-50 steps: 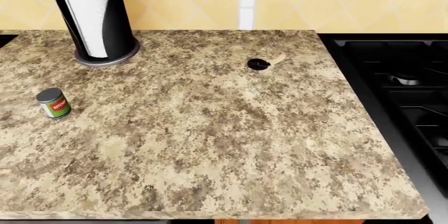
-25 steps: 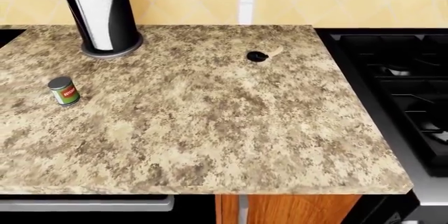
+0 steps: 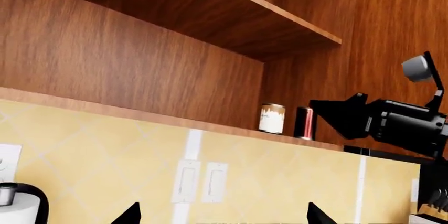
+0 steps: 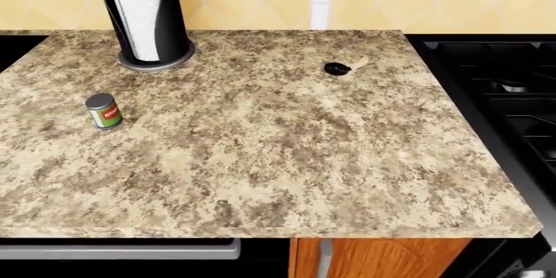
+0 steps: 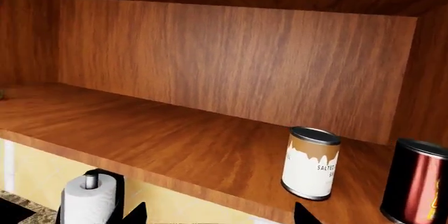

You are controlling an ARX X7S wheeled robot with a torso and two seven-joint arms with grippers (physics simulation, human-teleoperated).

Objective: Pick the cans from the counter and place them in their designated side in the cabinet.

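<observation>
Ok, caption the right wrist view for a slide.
White can upright on the cabinet shelf beside a dark red can; paper towel below.

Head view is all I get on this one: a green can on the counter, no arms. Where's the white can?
Observer: The white can stands upright on the cabinet shelf; the right wrist view shows it.
Operator: Anything next to it?
Observer: A dark red can stands beside it, with a gap between them.
Operator: Is either claw holding something?
Observer: No. The left claw and the right claw are both open, with nothing between their tips.
</observation>
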